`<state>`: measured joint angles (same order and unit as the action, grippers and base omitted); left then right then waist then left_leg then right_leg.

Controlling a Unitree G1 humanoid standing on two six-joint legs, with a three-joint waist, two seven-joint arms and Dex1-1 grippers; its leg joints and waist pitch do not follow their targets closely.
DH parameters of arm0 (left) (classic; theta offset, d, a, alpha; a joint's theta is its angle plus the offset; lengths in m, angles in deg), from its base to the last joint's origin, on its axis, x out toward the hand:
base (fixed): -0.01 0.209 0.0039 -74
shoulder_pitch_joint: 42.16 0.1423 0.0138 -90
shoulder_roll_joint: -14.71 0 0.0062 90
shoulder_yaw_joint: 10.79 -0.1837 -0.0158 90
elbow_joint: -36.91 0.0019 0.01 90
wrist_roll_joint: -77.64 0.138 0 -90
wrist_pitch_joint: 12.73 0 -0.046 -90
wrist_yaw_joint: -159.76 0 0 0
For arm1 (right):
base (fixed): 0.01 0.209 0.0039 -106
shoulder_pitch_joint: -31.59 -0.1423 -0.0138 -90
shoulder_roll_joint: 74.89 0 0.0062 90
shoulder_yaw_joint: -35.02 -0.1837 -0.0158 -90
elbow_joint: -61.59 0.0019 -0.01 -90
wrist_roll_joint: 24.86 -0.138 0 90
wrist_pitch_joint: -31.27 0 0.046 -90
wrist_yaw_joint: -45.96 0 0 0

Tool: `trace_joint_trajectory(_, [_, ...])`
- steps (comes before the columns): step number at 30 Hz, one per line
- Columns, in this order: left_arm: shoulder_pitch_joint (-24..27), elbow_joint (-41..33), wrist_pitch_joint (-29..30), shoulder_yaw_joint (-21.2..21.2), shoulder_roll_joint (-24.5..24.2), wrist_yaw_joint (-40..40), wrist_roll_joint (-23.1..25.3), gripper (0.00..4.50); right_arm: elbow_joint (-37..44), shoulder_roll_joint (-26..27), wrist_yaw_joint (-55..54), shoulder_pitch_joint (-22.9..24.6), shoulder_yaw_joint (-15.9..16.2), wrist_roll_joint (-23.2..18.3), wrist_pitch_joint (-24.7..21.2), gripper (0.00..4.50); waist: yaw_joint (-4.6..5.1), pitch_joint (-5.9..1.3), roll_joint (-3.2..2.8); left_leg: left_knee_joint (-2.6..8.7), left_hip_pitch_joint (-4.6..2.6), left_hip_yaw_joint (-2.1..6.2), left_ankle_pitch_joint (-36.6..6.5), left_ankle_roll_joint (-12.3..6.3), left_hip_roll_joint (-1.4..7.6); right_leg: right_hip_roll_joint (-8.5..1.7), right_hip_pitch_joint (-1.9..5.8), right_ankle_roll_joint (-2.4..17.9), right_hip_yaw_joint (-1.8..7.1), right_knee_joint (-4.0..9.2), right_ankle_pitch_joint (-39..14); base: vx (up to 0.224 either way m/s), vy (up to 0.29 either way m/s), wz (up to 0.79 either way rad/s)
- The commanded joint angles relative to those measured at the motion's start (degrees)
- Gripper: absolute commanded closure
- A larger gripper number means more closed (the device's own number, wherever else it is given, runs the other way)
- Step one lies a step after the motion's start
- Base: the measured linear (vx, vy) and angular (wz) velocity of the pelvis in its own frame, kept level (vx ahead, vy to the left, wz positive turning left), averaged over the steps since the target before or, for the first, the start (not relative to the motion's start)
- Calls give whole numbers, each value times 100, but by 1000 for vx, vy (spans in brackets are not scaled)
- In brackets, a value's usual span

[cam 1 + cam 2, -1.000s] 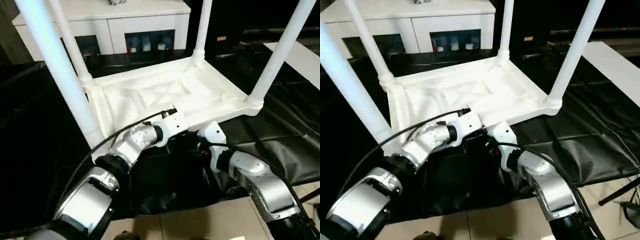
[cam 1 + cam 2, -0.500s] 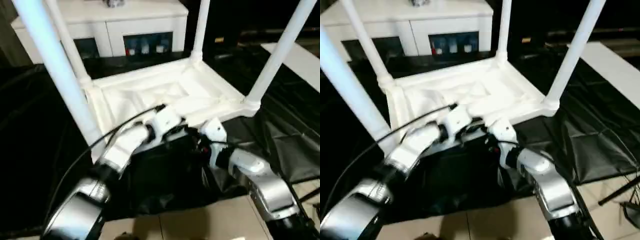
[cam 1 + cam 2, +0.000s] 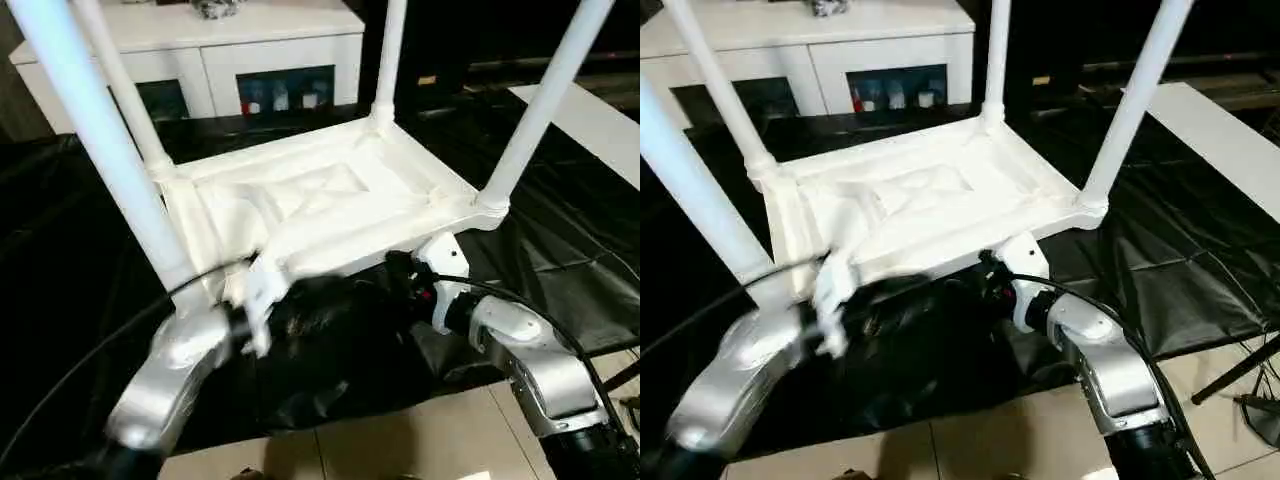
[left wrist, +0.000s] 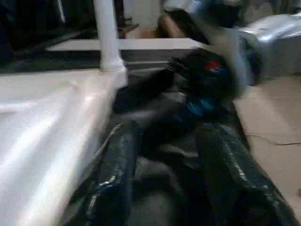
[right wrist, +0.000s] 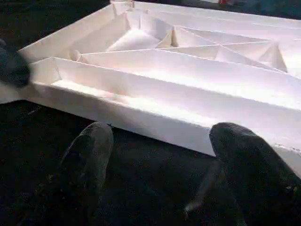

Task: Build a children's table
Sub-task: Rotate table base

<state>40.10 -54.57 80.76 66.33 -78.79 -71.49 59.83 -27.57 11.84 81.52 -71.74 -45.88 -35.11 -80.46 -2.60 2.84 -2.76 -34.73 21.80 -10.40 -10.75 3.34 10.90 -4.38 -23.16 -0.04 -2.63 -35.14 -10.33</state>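
You are looking down at the children's table [image 3: 330, 205], which is lying upside down on a black sheet [image 3: 560, 250] spread over a worktop, with its four legs pointing up. Behind it a white cabinet [image 3: 200, 45] with glass-fronted compartments is standing along the sheet's far edge, and a flat white panel [image 3: 590, 115] is lying at the far right corner of the sheet. A pale tiled floor [image 3: 400, 440] is showing past the sheet's near edge, and a thin black stand [image 3: 1240, 370] is poking in at the right. A black cable [image 3: 90, 350] is trailing along your left forearm.

The sheet is glossy and creased. The table is smooth white plastic; its underside is showing deep straight ribs that are forming triangular and rectangular cells. The legs are long, round and tapered, each one sitting in a corner socket.

Your right tool [image 5: 160, 155] is standing wide open, gripping nothing, with its two dark rounded fingers [image 5: 89, 160] facing the table's near long edge just beside the near right leg [image 3: 535, 110]. Your left tool [image 4: 169, 174] is blurred beside the near left corner; its two glossy black fingers [image 4: 117, 174] are standing apart with nothing between them, alongside the table's rim and not touching it.
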Motion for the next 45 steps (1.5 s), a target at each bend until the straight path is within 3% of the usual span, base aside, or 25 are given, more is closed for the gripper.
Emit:
trace_joint_trajectory(1, [155,-320,188,275,-95,-99,-262,191,4,-9,28,-9,-45,-21,68,81,29,-322,2,480,-99,73,-1809,35,196,-284,215,1049,216,461,-1638,0,0,0])
trace_joint_trajectory(3, [457,-394,215,506,-281,-242,-480,183,19,15,34,7,-32,-15,69,81,41,-312,-10,479,-132,72,-1934,61,190,-270,178,963,218,499,-1873,0,0,0])
trace_joint_trajectory(5, [678,-380,181,674,-456,-390,-630,166,30,35,32,24,-19,-4,72,81,71,-295,-13,510,-91,97,-2035,98,180,-270,196,893,207,496,-2057,0,0,0])
trace_joint_trajectory(6, [836,-345,152,806,-615,-503,-721,156,27,36,29,34,-10,-2,83,81,91,-296,-12,513,-110,99,-2090,115,176,-255,181,825,207,510,-2120,0,0,0])
trace_joint_trajectory(15, [1384,24,203,1708,-1191,-990,-1181,72,14,20,45,80,5,-4,108,81,107,-280,-62,539,-167,102,-2363,191,171,-248,137,808,231,517,-2223,0,0,0])
trace_joint_trajectory(18, [1569,341,322,2229,-1521,-1158,-1478,58,22,31,52,88,29,0,101,81,103,-272,-63,543,-184,100,-2435,211,170,-240,120,845,235,511,-2198,0,0,0])
trace_joint_trajectory(22, [1680,410,391,2368,-1690,-1274,-1524,24,13,35,57,96,53,13,117,81,104,-267,-66,562,-200,104,-2508,219,184,-243,113,846,244,510,-2201,0,0,0])
trace_joint_trajectory(25, [1650,652,380,2727,-1796,-1312,-1655,2,-8,29,69,97,64,20,135,81,103,-253,-64,564,-202,104,-2578,249,172,-253,118,841,249,520,-2317,0,0,0])
trace_joint_trajectory(30, [1457,829,246,2917,-1805,-1243,-1694,2,-55,32,65,85,69,35,159,81,100,-252,-51,565,-219,112,-2578,242,173,-263,114,771,252,543,-2497,0,0,0])
trace_joint_trajectory(34, [1317,938,264,3003,-1810,-1223,-1745,2,-80,29,50,89,95,75,167,81,91,-246,-85,566,-245,109,-2649,268,177,-252,90,793,256,544,-2483,0,0,0])
trace_joint_trajectory(45, [1310,1495,247,3203,-1860,-1234,-1610,2,-96,-11,45,111,101,120,176,81,104,-264,-75,563,-225,119,-2591,264,169,-260,118,795,254,535,-2424,0,0,0])
